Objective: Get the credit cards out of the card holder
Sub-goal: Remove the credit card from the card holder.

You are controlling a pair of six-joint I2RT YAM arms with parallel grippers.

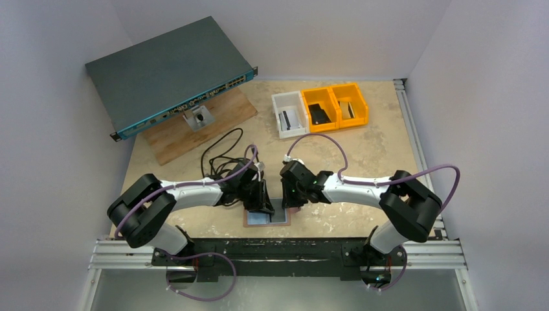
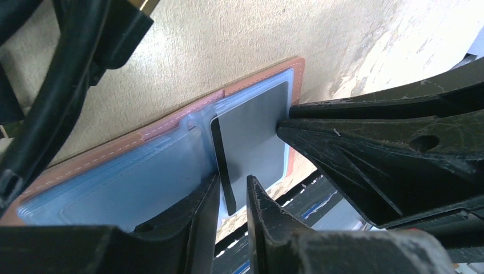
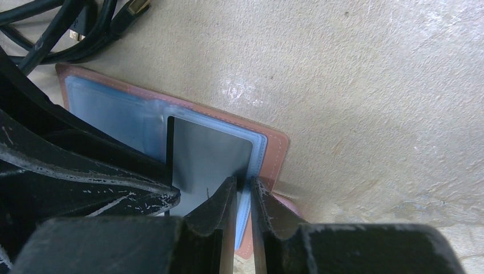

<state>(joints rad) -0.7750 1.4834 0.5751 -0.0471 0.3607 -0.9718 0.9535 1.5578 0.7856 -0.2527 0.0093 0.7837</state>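
The reddish-brown card holder (image 1: 255,219) lies open and flat at the table's near edge, its clear pockets (image 2: 114,188) facing up. A grey credit card (image 2: 251,137) with a black stripe along one edge sits in the right half (image 3: 205,154). My left gripper (image 2: 233,185) stands over the holder's middle. Its narrowly open fingers straddle the card's striped edge, with a gap showing on one side. My right gripper (image 3: 244,184) is slightly open over the clear pocket edge at the holder's right rim (image 3: 274,154). The two grippers (image 1: 262,206) (image 1: 291,199) nearly touch.
Black cables (image 1: 223,152) lie coiled just behind the left gripper. At the back left a network switch (image 1: 168,74) rests on a wooden board (image 1: 194,133). A white bin (image 1: 289,115) and two orange bins (image 1: 335,105) stand at the back right. The metal rail (image 1: 278,249) runs just below the holder.
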